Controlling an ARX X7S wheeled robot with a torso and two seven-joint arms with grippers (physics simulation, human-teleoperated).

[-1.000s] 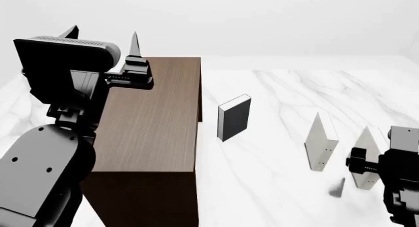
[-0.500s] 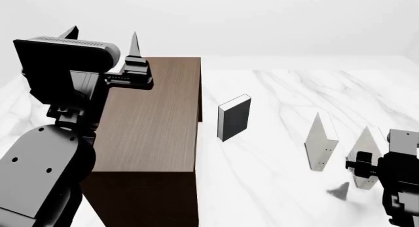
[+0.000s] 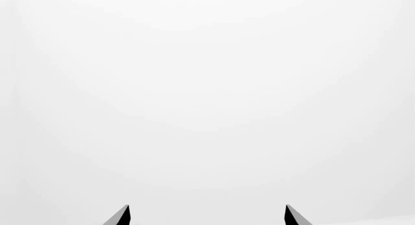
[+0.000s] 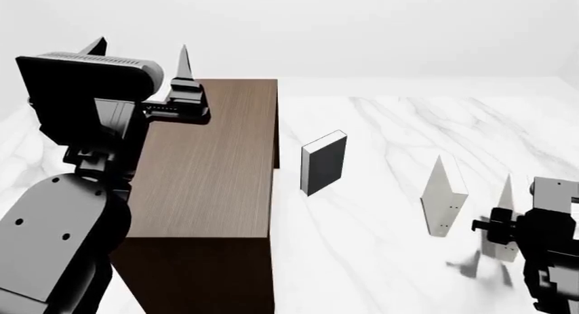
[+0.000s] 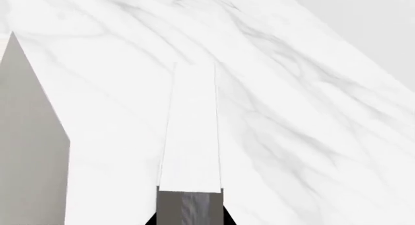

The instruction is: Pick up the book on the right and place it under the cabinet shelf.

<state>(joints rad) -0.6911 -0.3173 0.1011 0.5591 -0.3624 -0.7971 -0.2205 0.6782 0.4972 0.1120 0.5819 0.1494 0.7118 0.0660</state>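
The book (image 4: 505,202), thin and pale grey-white, stands nearly edge-on at the far right of the marble floor. My right gripper (image 4: 498,234) is shut on it. In the right wrist view the book (image 5: 189,137) runs straight out from between the jaws of my right gripper (image 5: 189,221). The cabinet shelf (image 4: 217,178) is a large dark brown wood-grain block at the left. My left gripper (image 4: 145,48) is open and empty, raised above the cabinet's far left edge. The left wrist view shows my left gripper (image 3: 207,217) against blank white.
A look-alike pale book (image 4: 443,199) stands just left of the held one and shows in the right wrist view (image 5: 29,142). A thicker black-covered book (image 4: 323,163) stands upright right of the cabinet. White marble floor (image 4: 389,131) spreads behind them.
The held book has turned in my right gripper from showing its broad face to nearly edge-on, and its shadow has shifted. The left arm has barely moved.
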